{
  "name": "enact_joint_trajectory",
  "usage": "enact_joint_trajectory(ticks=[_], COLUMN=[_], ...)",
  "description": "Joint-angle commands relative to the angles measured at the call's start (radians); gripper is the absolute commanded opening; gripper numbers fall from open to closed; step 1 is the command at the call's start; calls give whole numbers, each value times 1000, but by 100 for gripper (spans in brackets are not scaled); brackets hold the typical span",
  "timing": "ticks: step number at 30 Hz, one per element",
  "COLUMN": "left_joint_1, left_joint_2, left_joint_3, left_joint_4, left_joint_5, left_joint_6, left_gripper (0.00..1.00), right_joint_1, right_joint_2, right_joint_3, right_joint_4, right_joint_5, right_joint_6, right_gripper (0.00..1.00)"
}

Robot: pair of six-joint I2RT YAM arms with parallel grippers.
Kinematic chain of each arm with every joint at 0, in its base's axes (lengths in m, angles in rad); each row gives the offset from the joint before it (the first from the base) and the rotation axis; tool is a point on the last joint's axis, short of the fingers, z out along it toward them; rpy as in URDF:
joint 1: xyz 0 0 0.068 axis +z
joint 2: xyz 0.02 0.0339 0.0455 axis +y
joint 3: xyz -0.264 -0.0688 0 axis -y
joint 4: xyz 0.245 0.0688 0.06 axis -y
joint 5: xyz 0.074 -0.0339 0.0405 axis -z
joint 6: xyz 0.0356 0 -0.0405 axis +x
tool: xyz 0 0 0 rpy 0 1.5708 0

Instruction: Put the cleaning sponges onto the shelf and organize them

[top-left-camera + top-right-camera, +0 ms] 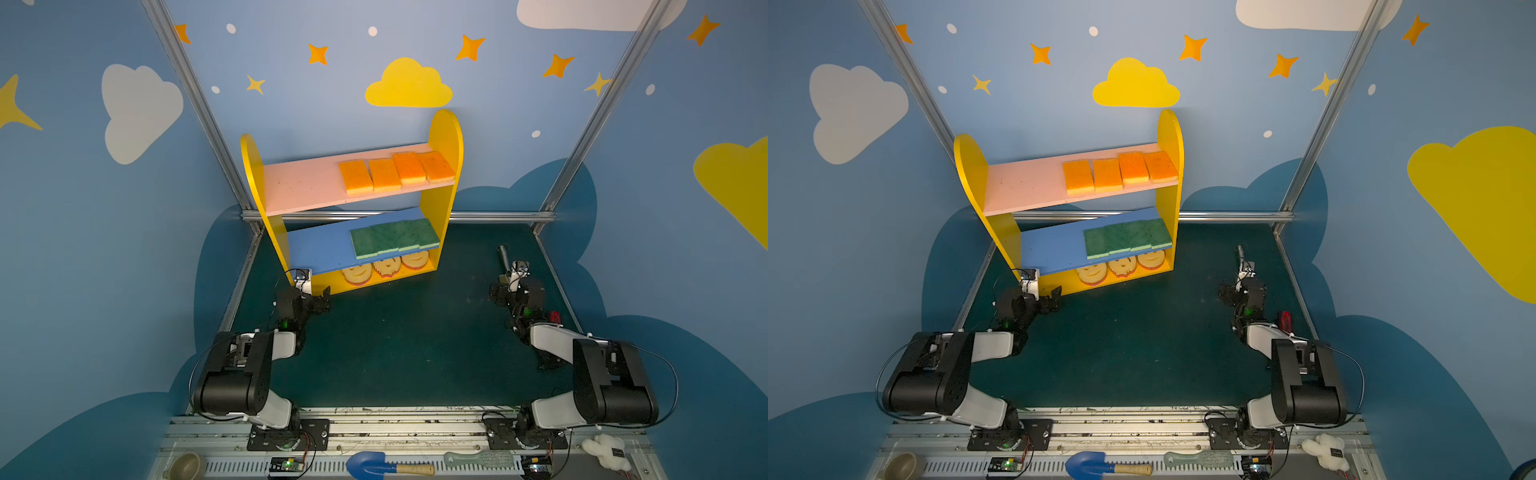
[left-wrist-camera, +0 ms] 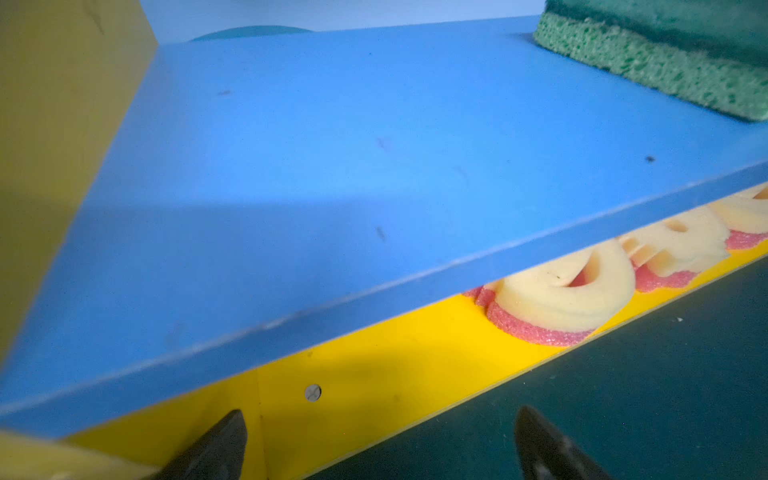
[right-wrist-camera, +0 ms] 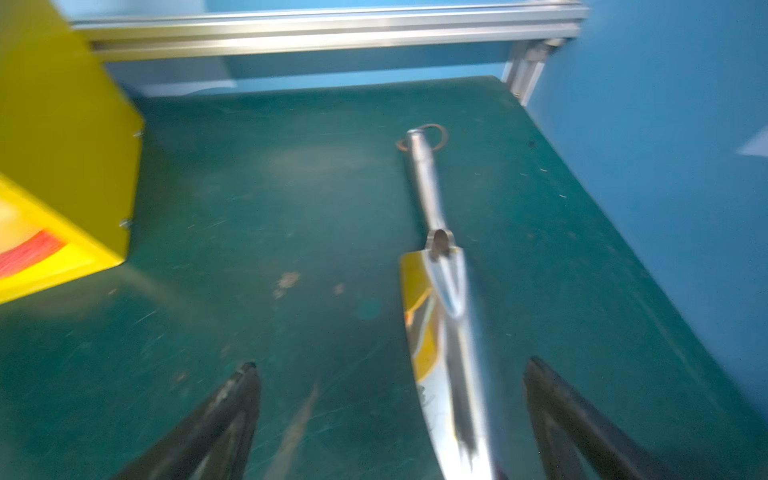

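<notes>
Left fingers (image 2: 220, 449): spread, empty, just before the shelf (image 1: 445, 137) base.
Right fingers (image 3: 228, 415): spread, empty, over a metal trowel (image 3: 444, 299) on the surface (image 1: 415, 340).
Orange sponges (image 1: 395, 172): four, pink board.
Green sponges (image 1: 395, 239): four, blue board.
Smiley sponges (image 1: 386, 268): three, yellow base.
Remaining: seemingly nothing; no loose sponge visible.

Yellow side panels and a yellow base frame the shelf (image 1: 444, 137), whose upper board (image 1: 299, 187) is pink and middle board (image 1: 316, 249) blue. The orange-topped sponges (image 1: 384, 174) show yellow below. The green-topped sponges (image 1: 395, 239) are dark and faintly zigzag-patterned over paler green. The smiley sponges (image 2: 561, 299) are pale yellow on pink undersides. The table (image 1: 415, 340) is dark teal-green, and the walls (image 1: 311, 108) are blue with white and yellow clouds, orange stars and white dots.
</notes>
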Motion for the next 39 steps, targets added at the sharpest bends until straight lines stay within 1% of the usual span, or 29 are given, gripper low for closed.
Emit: enact_joint_trajectory(ticks=[1,5,39], left_joint_1=[11,10,-10], left_joint_2=[3,2,-3], left_joint_3=[5,4,-8], left_joint_4=[-35,-33,-12], left_joint_5=[5,5,-41], left_joint_6=[-8,-6,3], left_gripper=[100,100,100], right_joint_1=[12,22,24], right_joint_2=[1,-2,-2], right_joint_3=[-5,-8,-9], right_joint_4=[-91,-84,-84], right_joint_5=[-57,-40,-38], right_joint_6=[23,21,20], right_gripper=[97,97,97])
